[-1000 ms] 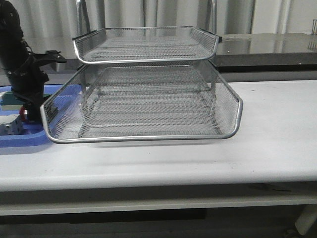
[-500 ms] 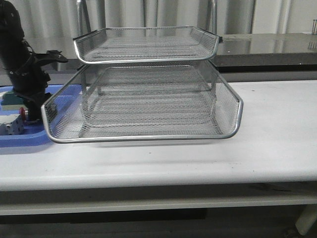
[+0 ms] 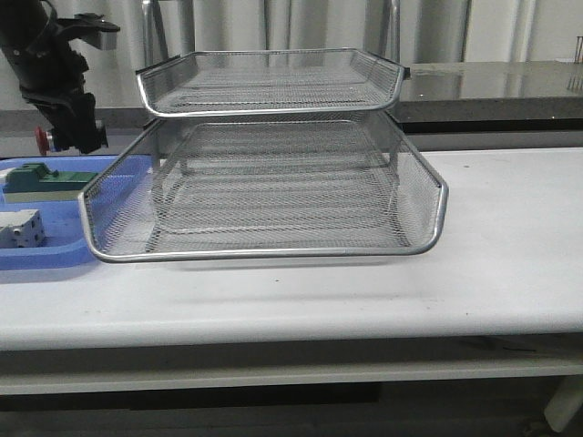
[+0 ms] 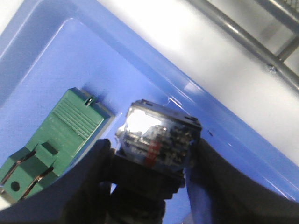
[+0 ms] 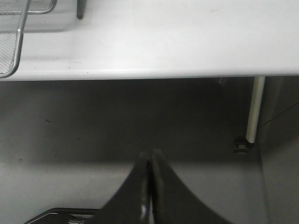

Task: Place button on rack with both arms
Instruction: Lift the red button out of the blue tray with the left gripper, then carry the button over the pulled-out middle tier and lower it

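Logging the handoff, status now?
Left end effector shut on button, above blue tray. Right end effector shut, empty. Rack unobstructed.

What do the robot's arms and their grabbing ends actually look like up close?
The left arm is bulky and black, with chunky joints and a black bracket jutting out sideways. The left gripper has two broad, matte black fingers. The right gripper has smooth, slightly glossy black fingers tapering to thin tips.
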